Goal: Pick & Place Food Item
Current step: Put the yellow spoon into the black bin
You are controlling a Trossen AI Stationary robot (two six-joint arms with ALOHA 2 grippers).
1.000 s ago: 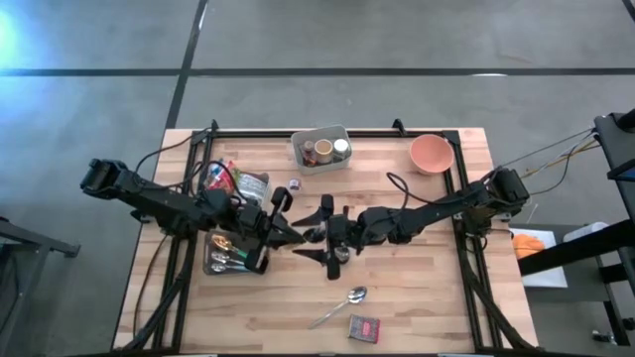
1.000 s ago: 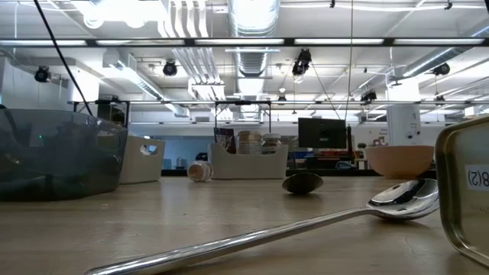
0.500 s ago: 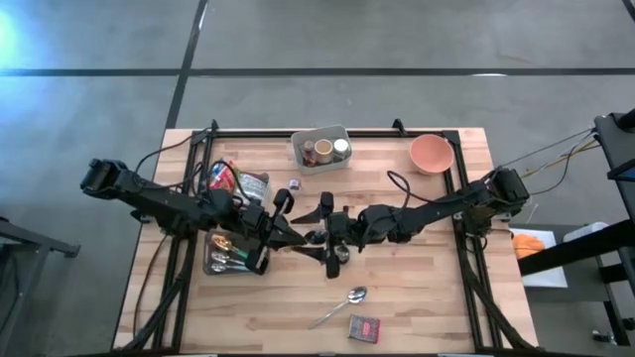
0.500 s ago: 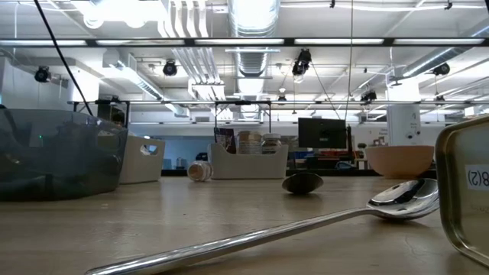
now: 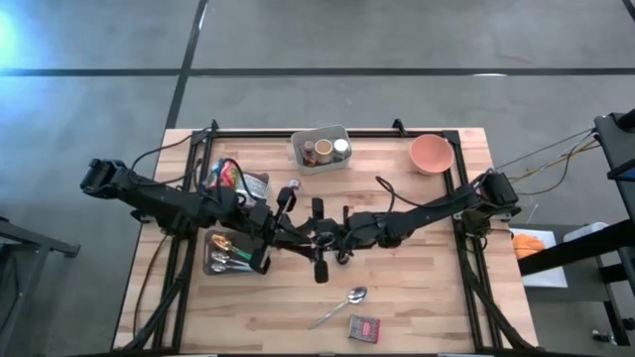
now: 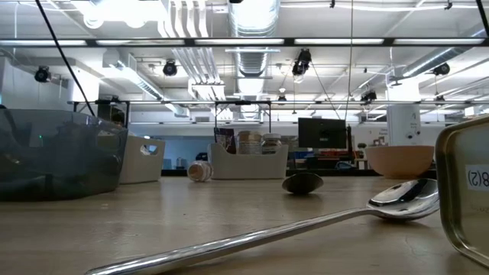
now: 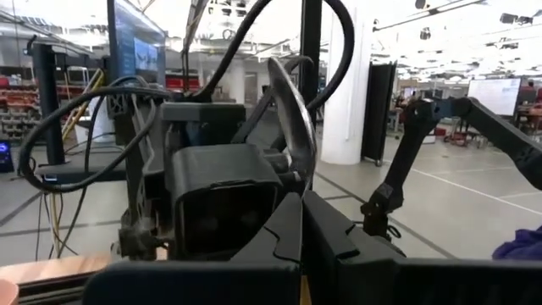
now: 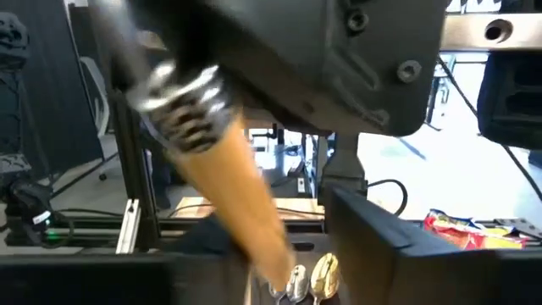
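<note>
My left gripper (image 5: 285, 236) (image 7: 301, 227) hangs above the table's middle, shut on a utensil with a silver bowl (image 7: 293, 102) and a tan wooden handle (image 8: 241, 199). My right gripper (image 5: 318, 239) (image 8: 292, 254) faces it from the table's right, open. Its fingers (image 8: 373, 229) stand on either side of that handle, and a gap shows beside one of them. A red snack bag (image 5: 223, 178) lies at the table's left by a grey tray. Neither gripper shows in the low view. My left gripper pinches the utensil between its two shut fingers (image 7: 326, 233), just below the silver bowl's neck (image 7: 298, 182). The fingers come in about level from the table's left. The utensil is clear of the table, its bowl above the fingers and its handle toward my right gripper.
A white bin (image 5: 320, 149) with jars and a pink bowl (image 5: 432, 154) stand at the far edge. A cutlery tray (image 5: 226, 253) sits under the left arm. A small jar (image 5: 295, 185) lies on its side. A spoon (image 5: 342, 302) and a small tin (image 5: 364, 328) lie near the front.
My right gripper has gone toward the table's left, up to my left gripper, so that its fingers now stand around the held utensil's handle. The utensil stays in my left gripper, clear of the table.
</note>
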